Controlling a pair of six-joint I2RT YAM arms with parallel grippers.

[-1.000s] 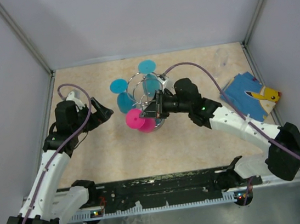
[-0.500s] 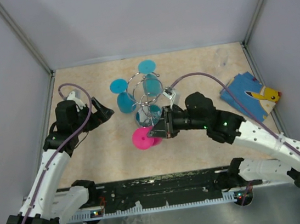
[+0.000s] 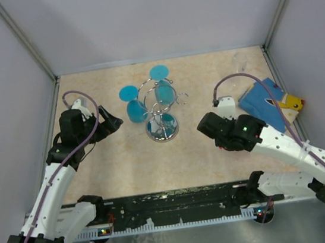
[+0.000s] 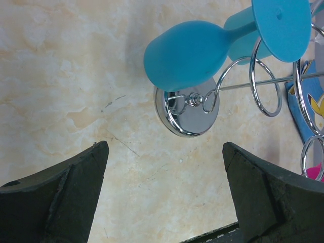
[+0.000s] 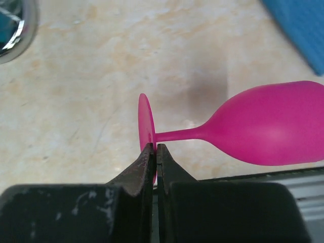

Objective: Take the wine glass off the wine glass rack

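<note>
both arms share one build, white shell links joined by bulky black joint housings, on the left arm [image 3: 51, 184] and the right arm [image 3: 286, 148] alike. a thin purple cable [image 3: 78, 96] runs along the left one, and a second cable [image 3: 246, 77] runs along the right, near a small green light [image 3: 244, 127]. the left gripper [image 4: 164, 146] has matte black wedge fingers. the right gripper [image 5: 154, 149] has thin black tips on a scuffed, white-flecked block.

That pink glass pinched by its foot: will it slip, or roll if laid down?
It looks like matte plastic, so the pink wine glass is probably light and tough. The fingers pinch only the thin foot edge, bowl far out sideways, so it may pivot. Laid down, the round bowl would likely roll in an arc.
</note>
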